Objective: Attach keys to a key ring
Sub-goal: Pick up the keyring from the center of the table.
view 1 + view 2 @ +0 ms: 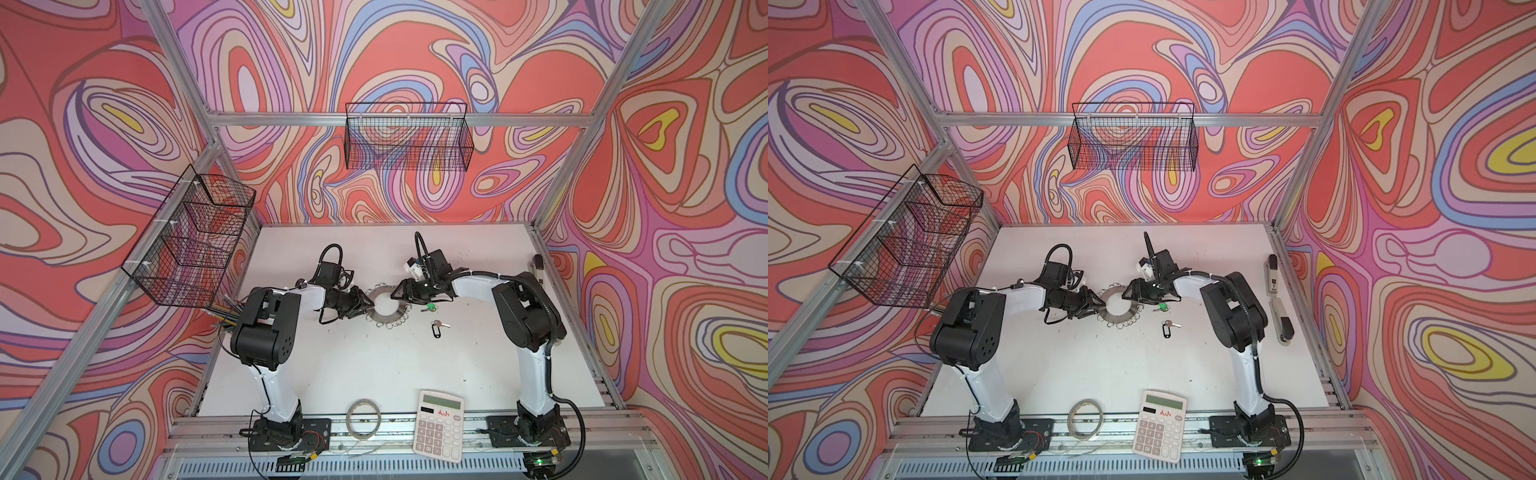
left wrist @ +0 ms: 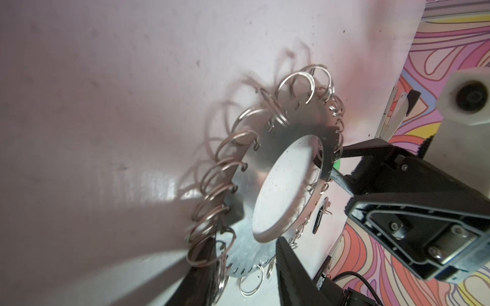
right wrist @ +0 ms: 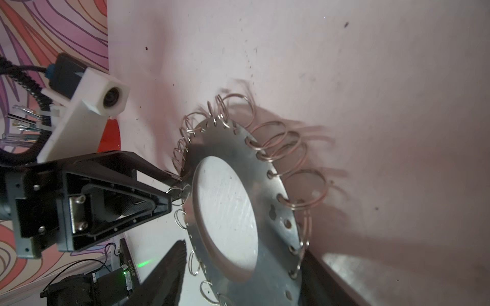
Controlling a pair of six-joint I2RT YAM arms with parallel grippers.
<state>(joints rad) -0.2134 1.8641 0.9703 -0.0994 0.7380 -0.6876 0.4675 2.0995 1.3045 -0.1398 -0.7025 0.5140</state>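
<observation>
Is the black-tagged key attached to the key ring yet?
No, the black-tagged key lies loose on the table, clear of the key ring.

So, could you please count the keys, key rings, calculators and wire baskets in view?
Keys: 2 (green-tagged key, black-tagged key)
Key ring: 1
Calculator: 1
Wire baskets: 2 (back-wall basket, side-wall basket)
Total: 6

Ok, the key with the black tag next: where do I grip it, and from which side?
Take the black oval tag, not the silver key: it is the broader part, and both lie flat on the table, apart from the key ring. Probably come straight down from above, jaws across the tag's narrow width; lying flat, it offers no side to pinch.
</observation>
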